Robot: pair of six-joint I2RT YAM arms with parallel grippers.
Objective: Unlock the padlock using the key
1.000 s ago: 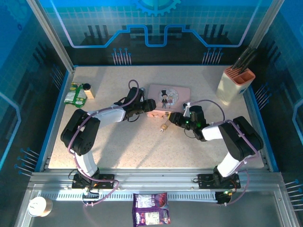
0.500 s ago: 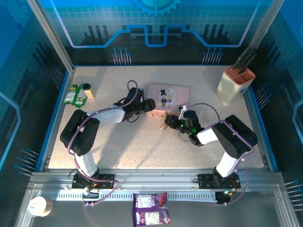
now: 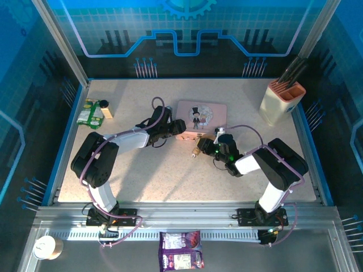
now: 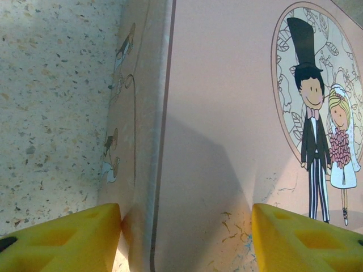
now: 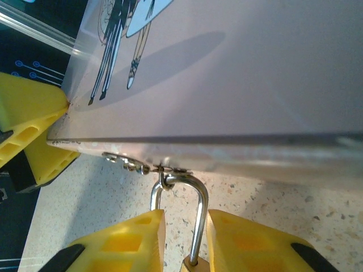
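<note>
The pink picture box [image 3: 202, 113] lies at mid-table. My left gripper [image 3: 180, 129] is part open around its near left corner. In the left wrist view the yellow fingers [image 4: 62, 238] press the box [image 4: 227, 113] from both sides of my left gripper [image 4: 187, 226]. The small brass padlock [image 3: 195, 151] hangs from the box's metal clasp [image 5: 122, 161] by its silvery shackle [image 5: 198, 192]. My right gripper [image 3: 201, 147] is at the padlock. In the right wrist view my right gripper [image 5: 186, 214] has its jaws drawn in tight on either side of the shackle. The key is in the padlock's lower end.
A beige knife block [image 3: 282, 102] stands at the back right. A green packet and small bottle [image 3: 104, 103] lie at the back left. Off the table, a purple packet [image 3: 181, 258] and a paper cup [image 3: 45, 247] sit on the front rail.
My right gripper slid left up to the padlock and its jaws narrowed around the shackle. The left gripper and the box stayed still.
</note>
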